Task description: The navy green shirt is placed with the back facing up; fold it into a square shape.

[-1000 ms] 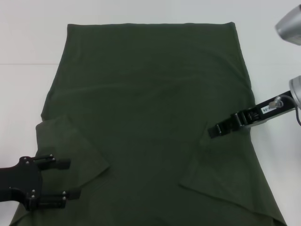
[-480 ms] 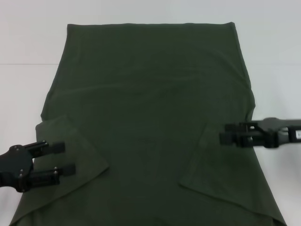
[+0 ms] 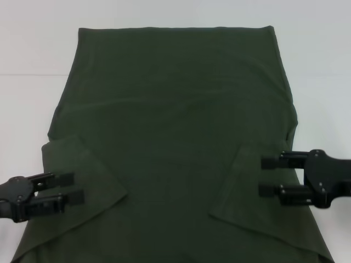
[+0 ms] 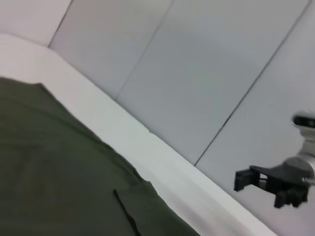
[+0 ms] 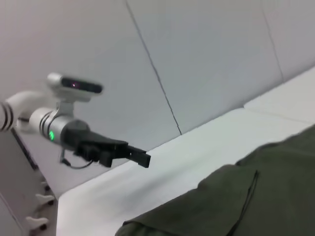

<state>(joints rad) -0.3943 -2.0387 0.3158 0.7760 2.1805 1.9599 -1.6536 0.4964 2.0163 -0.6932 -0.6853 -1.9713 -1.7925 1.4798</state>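
Observation:
The navy green shirt (image 3: 175, 126) lies flat on the white table (image 3: 33, 49), plain side up, with both sleeves folded inward over the body. At the shirt's left edge my left gripper (image 3: 68, 188) is open, its fingertips over the folded left sleeve (image 3: 82, 175) and holding nothing. At the right edge my right gripper (image 3: 267, 176) is open too, its fingertips over the folded right sleeve (image 3: 247, 197). The left wrist view shows the shirt (image 4: 54, 172) and, farther off, the right gripper (image 4: 243, 179). The right wrist view shows the shirt (image 5: 246, 206) and the left gripper (image 5: 142, 158) beyond it.
Bare white table surface (image 3: 318, 66) lies on both sides of the shirt and beyond its far hem. A pale panelled wall (image 4: 197, 73) stands behind the table in both wrist views.
My right gripper has turned so that both fingers show, and moved nearer and outward along the shirt's right edge. My left gripper has risen a little. The shirt lies unchanged.

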